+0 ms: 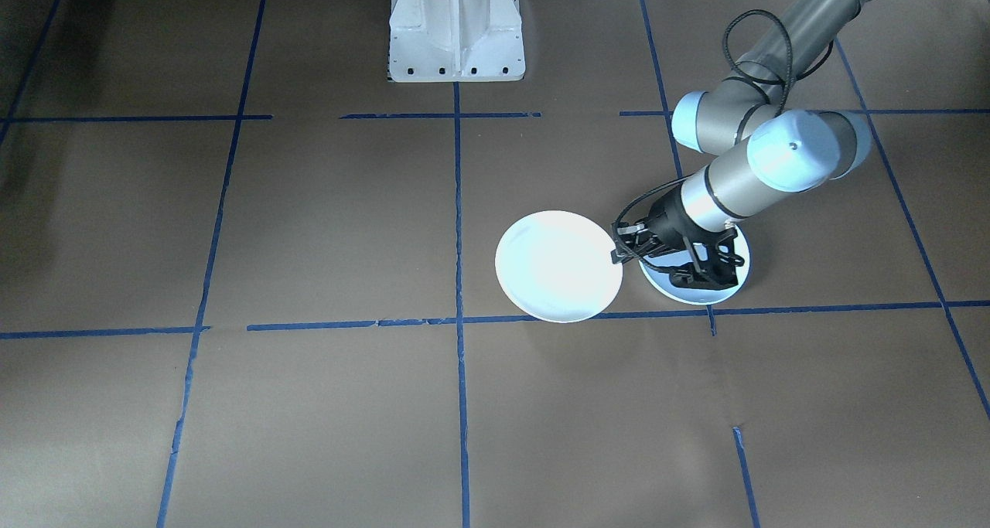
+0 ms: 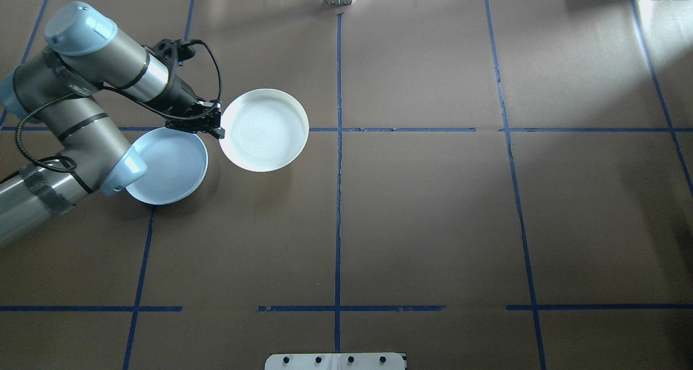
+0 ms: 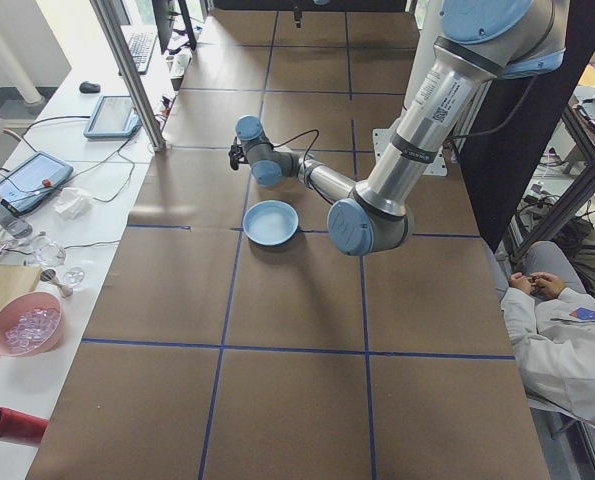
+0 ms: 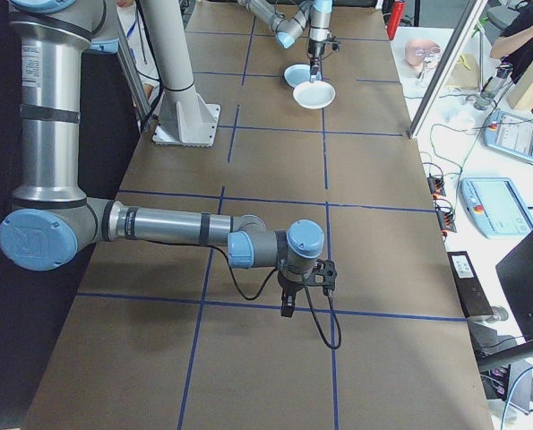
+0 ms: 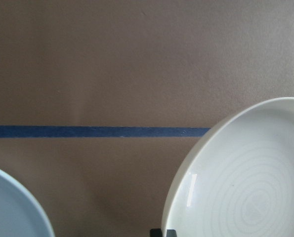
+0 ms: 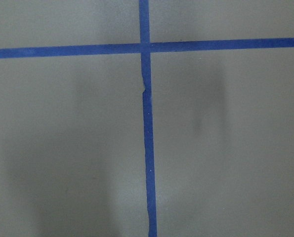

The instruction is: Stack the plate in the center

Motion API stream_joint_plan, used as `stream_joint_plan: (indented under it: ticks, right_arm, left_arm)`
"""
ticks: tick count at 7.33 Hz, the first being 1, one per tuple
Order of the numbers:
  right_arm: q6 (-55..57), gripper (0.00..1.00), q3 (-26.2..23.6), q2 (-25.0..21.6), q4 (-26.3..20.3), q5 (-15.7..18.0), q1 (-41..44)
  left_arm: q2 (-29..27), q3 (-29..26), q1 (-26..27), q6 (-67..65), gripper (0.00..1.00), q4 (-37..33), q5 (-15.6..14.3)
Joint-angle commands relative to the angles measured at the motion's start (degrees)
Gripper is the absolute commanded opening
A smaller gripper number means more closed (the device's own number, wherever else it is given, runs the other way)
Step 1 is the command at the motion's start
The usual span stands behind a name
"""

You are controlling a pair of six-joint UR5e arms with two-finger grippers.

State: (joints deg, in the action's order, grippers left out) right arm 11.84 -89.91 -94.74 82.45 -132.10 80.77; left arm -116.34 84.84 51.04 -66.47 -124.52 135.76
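My left gripper (image 2: 218,127) is shut on the near rim of a white plate (image 2: 264,130) with a cream rim and faint concentric rings. That plate (image 1: 558,266) hangs level just over the table, left of the middle tape line, and casts a shadow. It fills the lower right of the left wrist view (image 5: 245,182). A pale blue plate (image 2: 168,167) lies on the table beside it, partly under my left wrist (image 1: 696,195). My right gripper (image 4: 287,305) shows only in the exterior left and right views, low over a tape line, and I cannot tell its state.
Brown paper with a grid of blue tape (image 2: 338,196) covers the table. The white robot pedestal (image 1: 456,29) stands at the robot's edge. Side benches carry tablets (image 3: 112,115) and a pink bowl (image 3: 25,325). A person in a white coat (image 3: 567,340) sits by the table.
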Motion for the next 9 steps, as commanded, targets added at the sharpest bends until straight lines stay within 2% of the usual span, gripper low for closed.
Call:
stream_joint_plan:
  ticks: [1,3,6,9]
  right_arm:
    - [0.03,1.0,0.0,0.0,-0.01,0.0,0.0]
    - [0.03,1.0,0.0,0.0,-0.01,0.0,0.0]
    - [-0.06,1.0,0.0,0.0,-0.01,0.0,0.0]
    - [0.03,1.0,0.0,0.0,0.07,0.0,0.0]
  left_arm:
    - [9.6,2.53,5.8,8.14,0.0,-0.72,5.35]
    - [15.07,2.61,7.5,15.3,0.0,-0.37,5.57]
    - [14.31,1.73,7.06,17.68,0.0,4.44,4.96]
    - [14.13,1.3,7.24,18.13,0.0,5.43,4.96]
